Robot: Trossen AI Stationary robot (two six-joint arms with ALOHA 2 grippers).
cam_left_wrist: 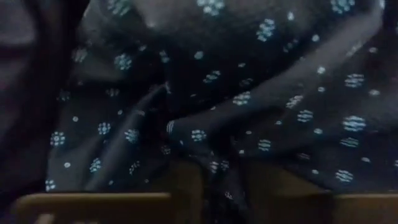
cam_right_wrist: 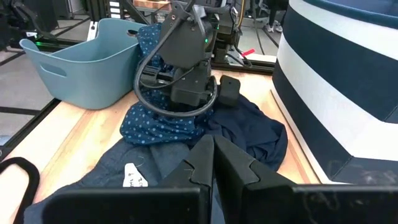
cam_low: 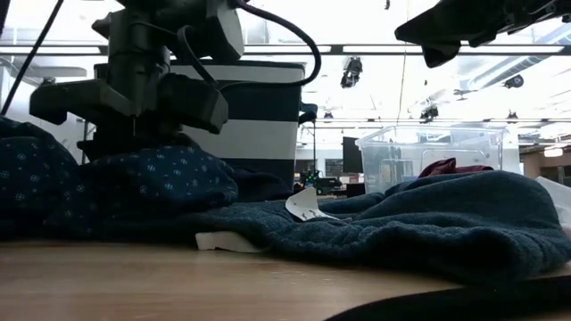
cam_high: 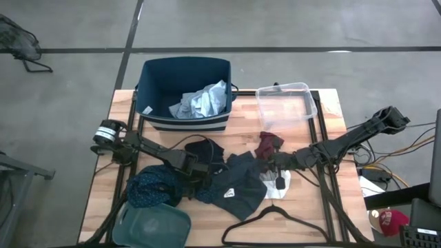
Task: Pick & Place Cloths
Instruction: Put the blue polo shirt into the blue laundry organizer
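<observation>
Cloths (cam_high: 227,186) are heaped at counter (cam_high: 324,103) centre; the left end effector (cam_high: 189,172) is pressed down into the dotted navy piece (cam_right_wrist: 161,124) at nine o'clock, apparently pinching it for lifting, while the right end effector (cam_right_wrist: 211,152) is held pressed together, empty, at three o'clock

Robotics lab or workshop: bare concrete floor (cam_high: 289,24) with dark seam lines around a wooden table (cam_high: 324,103); overhead strip lights; loose cables (cam_high: 403,148) at 3 o'clock.

Navy white-dotted cloth (cam_right_wrist: 163,124), light blue-grey shirt (cam_high: 200,102), maroon piece (cam_high: 269,142), teal tub (cam_right_wrist: 81,59)
</observation>
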